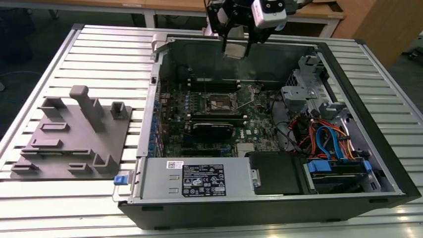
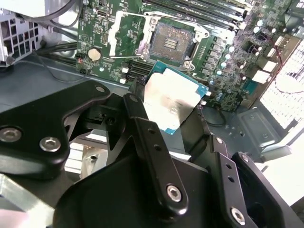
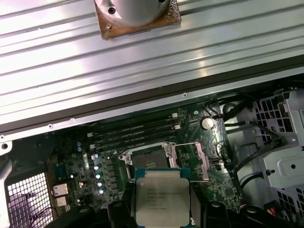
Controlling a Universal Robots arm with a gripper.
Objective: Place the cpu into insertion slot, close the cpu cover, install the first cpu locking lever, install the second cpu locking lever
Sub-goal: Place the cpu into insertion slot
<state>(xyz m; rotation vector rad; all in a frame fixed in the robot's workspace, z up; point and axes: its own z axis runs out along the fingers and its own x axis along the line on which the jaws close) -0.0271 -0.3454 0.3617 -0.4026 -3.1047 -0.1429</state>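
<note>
In the black hand (image 2: 167, 111), the cpu (image 2: 171, 92) shows a silver-grey top with a teal-green edge. Beyond the hand, the insertion slot (image 2: 170, 43) is dark with a silver rim, on a green board (image 2: 228, 71). The cables (image 1: 325, 136) are orange and blue. The counter (image 1: 99, 54) is pale grey, ribbed in stripes.

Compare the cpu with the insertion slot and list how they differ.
The cpu has a silver-grey metal top; the insertion slot is dark inside a silver rim. The cpu is clamped in the gripper off the motherboard; the insertion slot lies empty on it. Both are square.
</note>
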